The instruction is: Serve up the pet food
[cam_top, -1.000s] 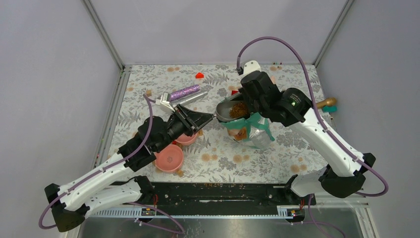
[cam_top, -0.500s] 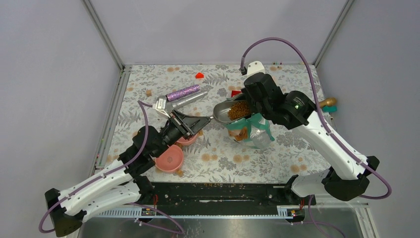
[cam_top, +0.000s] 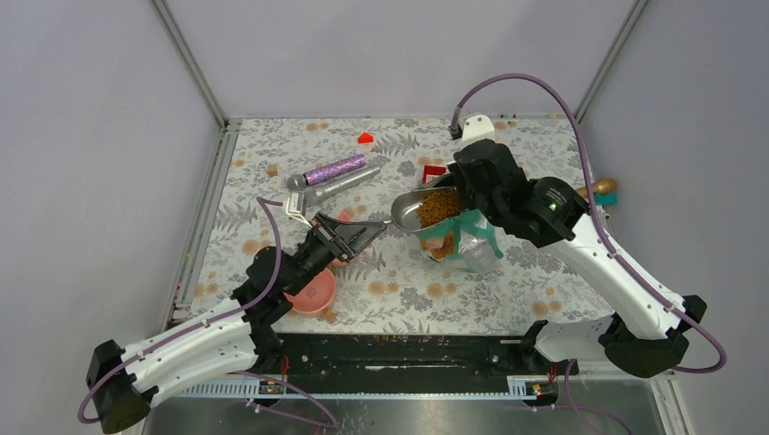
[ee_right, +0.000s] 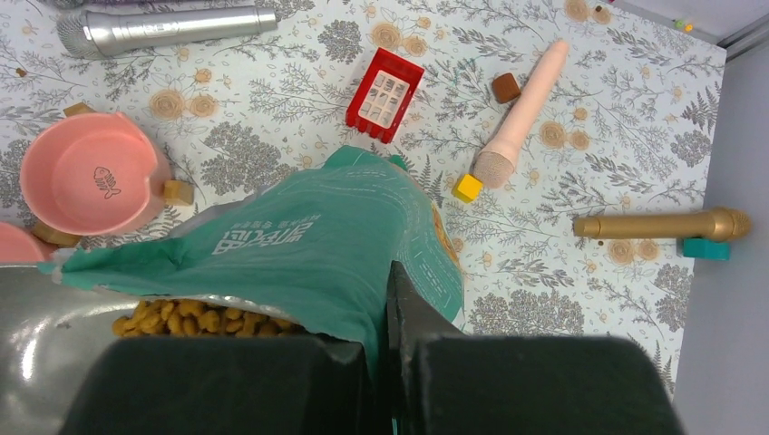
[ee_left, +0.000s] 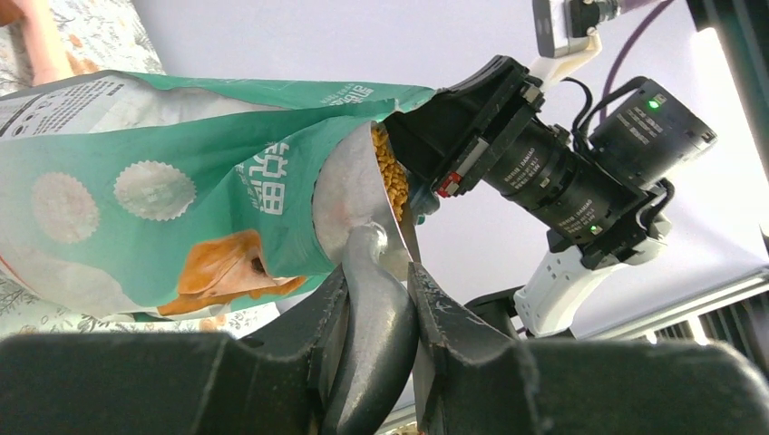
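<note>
Floral table (cam_top: 508,299) from above: left gripper (cam_top: 361,228) pinching scoop (cam_top: 413,210) handle, scoop heaped with kibble (cam_top: 439,205) at pouch (cam_top: 464,245) mouth. Left wrist: same pinch, close up. Right wrist: right gripper (ee_right: 385,308) pressed shut on pouch edge; pink bowl (ee_right: 86,181) empty. Scooping seemingly done, pouring left.

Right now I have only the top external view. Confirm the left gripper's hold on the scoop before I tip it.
Observer: In the left wrist view, the left gripper clamps the scoop by its handle, one finger on each side.
Operator: Report the right gripper.
Observer: In the right wrist view, the right gripper is shut on the pouch at its teal top edge, with kibble showing just beneath.
Operator: Check the bowl.
Observer: In the right wrist view, the pink bowl with the fish mark is empty.
</note>
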### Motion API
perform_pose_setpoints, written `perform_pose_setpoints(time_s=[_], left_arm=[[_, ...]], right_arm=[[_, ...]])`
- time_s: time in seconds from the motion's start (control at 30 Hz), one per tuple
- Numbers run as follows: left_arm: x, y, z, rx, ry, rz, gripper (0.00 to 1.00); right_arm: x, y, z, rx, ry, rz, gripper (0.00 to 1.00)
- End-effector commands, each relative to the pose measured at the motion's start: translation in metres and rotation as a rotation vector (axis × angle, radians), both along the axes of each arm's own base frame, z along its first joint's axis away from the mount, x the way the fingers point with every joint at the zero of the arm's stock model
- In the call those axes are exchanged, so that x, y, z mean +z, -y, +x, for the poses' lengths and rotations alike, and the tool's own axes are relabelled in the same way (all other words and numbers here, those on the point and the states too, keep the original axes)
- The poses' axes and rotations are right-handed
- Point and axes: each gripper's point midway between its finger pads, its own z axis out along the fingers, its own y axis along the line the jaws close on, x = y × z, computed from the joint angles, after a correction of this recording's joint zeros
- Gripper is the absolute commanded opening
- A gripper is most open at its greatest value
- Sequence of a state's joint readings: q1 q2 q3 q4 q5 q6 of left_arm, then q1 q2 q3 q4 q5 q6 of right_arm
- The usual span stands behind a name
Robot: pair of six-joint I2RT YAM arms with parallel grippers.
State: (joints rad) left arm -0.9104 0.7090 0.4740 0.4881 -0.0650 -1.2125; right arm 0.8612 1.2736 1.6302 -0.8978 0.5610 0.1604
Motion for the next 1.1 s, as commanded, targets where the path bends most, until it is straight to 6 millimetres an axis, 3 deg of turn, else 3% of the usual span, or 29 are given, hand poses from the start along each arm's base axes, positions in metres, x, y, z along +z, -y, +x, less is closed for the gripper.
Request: perform_pose_setpoints(time_s=[0.0, 0.33, 0.7, 0.93, 1.07], left_arm=[[0.053, -0.027, -0.005, 0.047, 0.127, -0.233, 0.00], [0.060, -0.048, -0.013, 0.082, 0.146, -0.296, 0.00], [0.060, -0.065, 0.004, 0.225, 0.071, -0.173, 0.00], [0.030, -0.095, 0.023, 0.423, -0.064, 0.055, 0.00], [-0.002, -0.122, 0.026, 0.535, -0.154, 0.192, 0.00]], right_arm=[[0.119, 0.014, 0.006, -0.104, 0.337, 0.362, 0.00], [0.112, 0.022, 0.009, -0.144, 0.339, 0.334, 0.00], [0.103, 0.029, 0.006, -0.147, 0.334, 0.306, 0.00], [0.088, 0.035, 0.021, -0.182, 0.275, 0.153, 0.00], [0.073, 0.038, 0.038, -0.200, 0.211, 0.123, 0.00]])
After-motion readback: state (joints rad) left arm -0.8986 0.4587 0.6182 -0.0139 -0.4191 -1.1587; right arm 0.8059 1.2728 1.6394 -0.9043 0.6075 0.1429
